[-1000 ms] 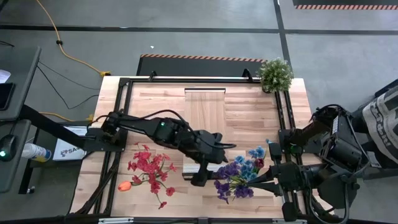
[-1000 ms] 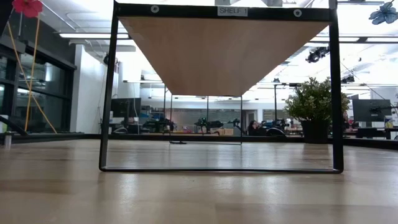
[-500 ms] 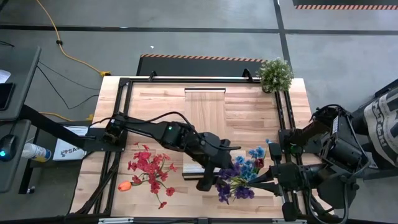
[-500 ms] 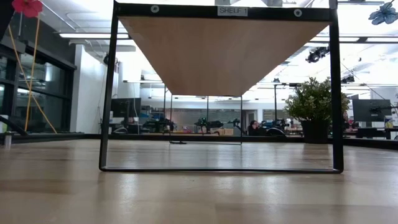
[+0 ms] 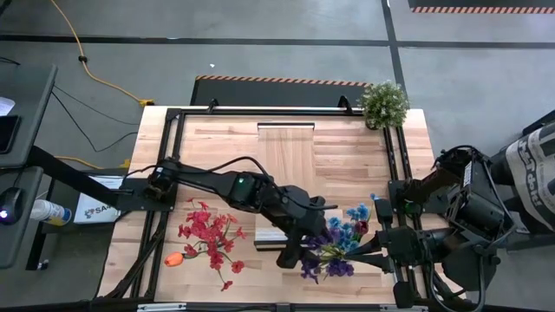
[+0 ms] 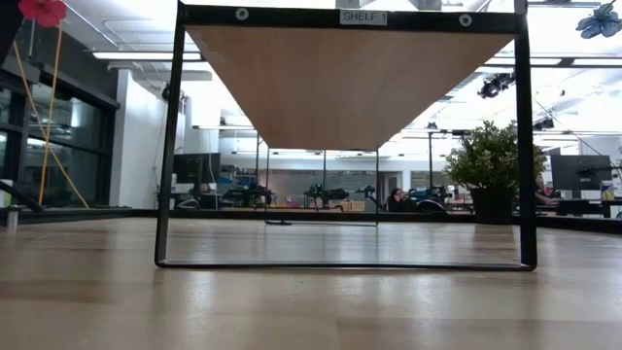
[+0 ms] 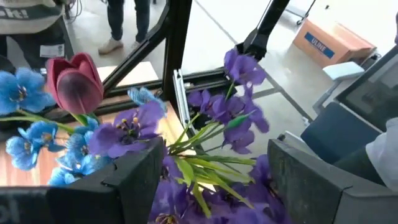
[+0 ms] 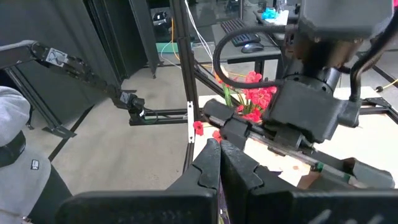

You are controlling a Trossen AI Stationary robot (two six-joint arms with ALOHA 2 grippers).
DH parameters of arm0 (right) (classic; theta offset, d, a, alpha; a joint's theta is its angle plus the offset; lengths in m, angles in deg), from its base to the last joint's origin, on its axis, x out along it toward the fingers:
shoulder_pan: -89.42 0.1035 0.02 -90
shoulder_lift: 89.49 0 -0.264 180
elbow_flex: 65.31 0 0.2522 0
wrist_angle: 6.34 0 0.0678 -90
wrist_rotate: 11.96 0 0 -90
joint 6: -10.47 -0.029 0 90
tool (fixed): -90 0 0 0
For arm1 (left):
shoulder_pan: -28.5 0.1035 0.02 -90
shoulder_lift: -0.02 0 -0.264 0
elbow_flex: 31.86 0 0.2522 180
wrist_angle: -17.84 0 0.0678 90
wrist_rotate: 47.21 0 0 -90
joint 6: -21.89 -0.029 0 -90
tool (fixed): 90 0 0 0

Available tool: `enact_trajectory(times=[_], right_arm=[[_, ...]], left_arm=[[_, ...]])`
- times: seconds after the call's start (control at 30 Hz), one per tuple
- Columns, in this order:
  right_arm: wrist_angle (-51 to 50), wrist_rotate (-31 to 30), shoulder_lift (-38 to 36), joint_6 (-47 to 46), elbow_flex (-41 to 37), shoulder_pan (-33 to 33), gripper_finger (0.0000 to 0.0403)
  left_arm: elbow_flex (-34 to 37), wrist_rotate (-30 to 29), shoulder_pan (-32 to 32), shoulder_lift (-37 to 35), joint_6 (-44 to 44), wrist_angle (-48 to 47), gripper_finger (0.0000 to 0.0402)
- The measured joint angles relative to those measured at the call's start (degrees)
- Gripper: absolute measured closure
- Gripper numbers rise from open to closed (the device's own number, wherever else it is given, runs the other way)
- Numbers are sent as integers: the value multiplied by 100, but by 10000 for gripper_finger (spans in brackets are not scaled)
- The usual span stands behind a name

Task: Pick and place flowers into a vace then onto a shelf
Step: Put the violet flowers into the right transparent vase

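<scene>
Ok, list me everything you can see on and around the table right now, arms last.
Red flowers: a loose bunch, red, standing upright at the table's near left.
Orange flower: one, orange, beside the red bunch.
Blue and purple flowers: one bunch with a dark-red tulip, near right.
Potted plant: one, green, far right corner.
Shelf: one, light wood, raised on a black frame.
Table: one, slatted wood.
Left gripper: open, at the purple flowers.
Right gripper: shut, at the right edge.

Two matte-black jointed arms point(image 5: 227, 184), looping black cables, blocky dark pincer fingers point(image 7: 127, 180).
</scene>
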Motion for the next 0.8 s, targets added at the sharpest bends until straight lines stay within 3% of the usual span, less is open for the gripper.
enact_trajectory(times=[0.8], right_arm=[[-7, 0, 0, 0, 0, 0, 402]], left_arm=[[2, 52, 7, 256, 118, 94, 80]])
